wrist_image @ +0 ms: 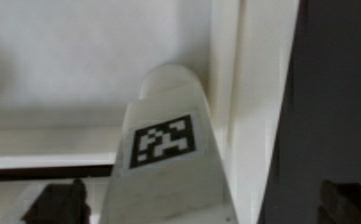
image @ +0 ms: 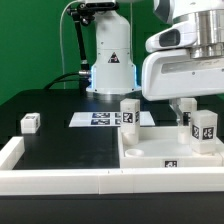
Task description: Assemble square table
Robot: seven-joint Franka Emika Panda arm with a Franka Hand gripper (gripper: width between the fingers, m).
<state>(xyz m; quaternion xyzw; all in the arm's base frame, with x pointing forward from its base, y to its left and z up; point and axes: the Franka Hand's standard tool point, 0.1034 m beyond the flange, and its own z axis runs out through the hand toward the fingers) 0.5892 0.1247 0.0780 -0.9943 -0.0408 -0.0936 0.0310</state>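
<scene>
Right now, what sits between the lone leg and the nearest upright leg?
In the exterior view: bare black table, then the marker board. Nothing else between lone leg and upright leg.

Exterior view: gripper [image: 186,105] body cut off by the top and right edges. Fingertips too small to separate from the right legs [image: 205,127] below them; contact unreadable. Slab [image: 150,149] runs off the right edge. Marker board [image: 98,119] partly covered by the middle leg [image: 129,113]; tag patterns too small to read.

Wrist view: whole frame soft. Close leg [wrist_image: 159,140] cut off at the bottom edge, tag blurred. Fingers [wrist_image: 61,205] only dark stubs at the bottom edge, well apart, leg between them; pads unseen.
</scene>
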